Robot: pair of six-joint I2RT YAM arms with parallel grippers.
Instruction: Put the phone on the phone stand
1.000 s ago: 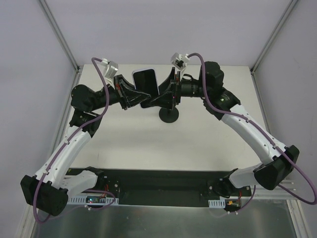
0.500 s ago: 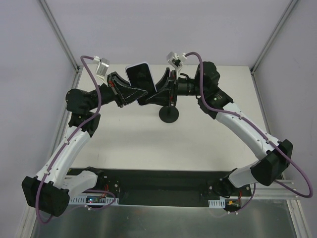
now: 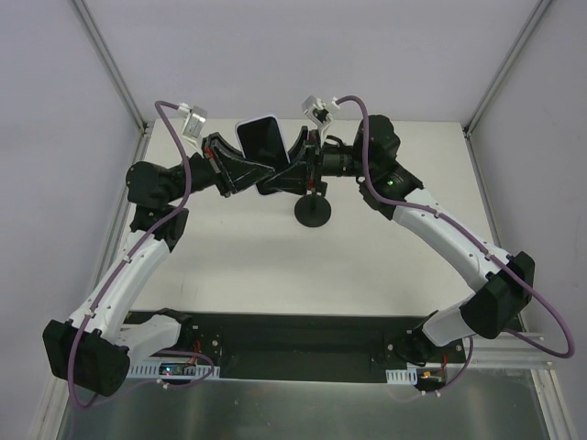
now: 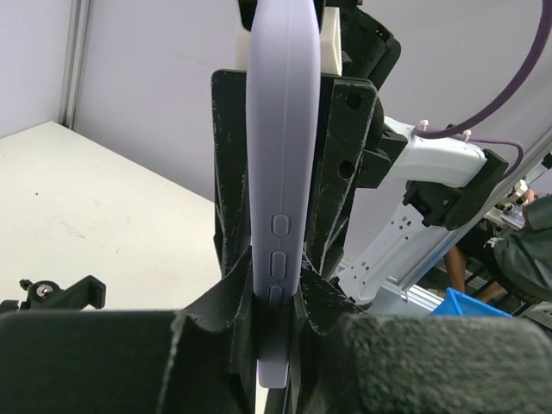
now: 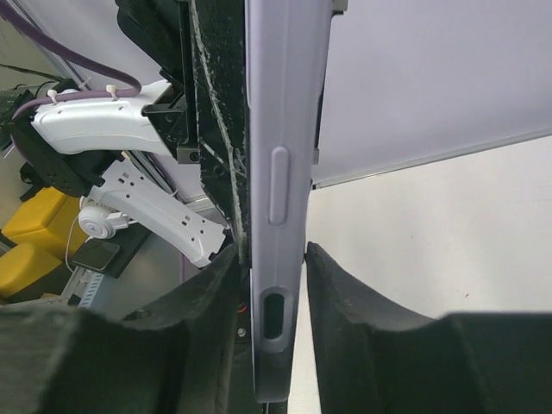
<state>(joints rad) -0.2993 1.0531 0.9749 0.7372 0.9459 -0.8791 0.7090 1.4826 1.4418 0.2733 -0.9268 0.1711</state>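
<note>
The phone (image 3: 263, 141) is held in the air above the far part of the bench (image 3: 229, 247), the jaws of the left gripper (image 3: 258, 171) clenched on its lower end and those of the right gripper (image 3: 286, 174) still closing around it. The phone stand (image 3: 312, 214) stands just beside and below it, with nothing on it. For a sound placement, the phone should be brought over the clamp head, and one grip loosened only once the other bears it squarely, so that no twist arises. No container is seen on the bench; a blue bin (image 4: 467, 304) beyond it shows only a corner, its contents hidden.
</note>
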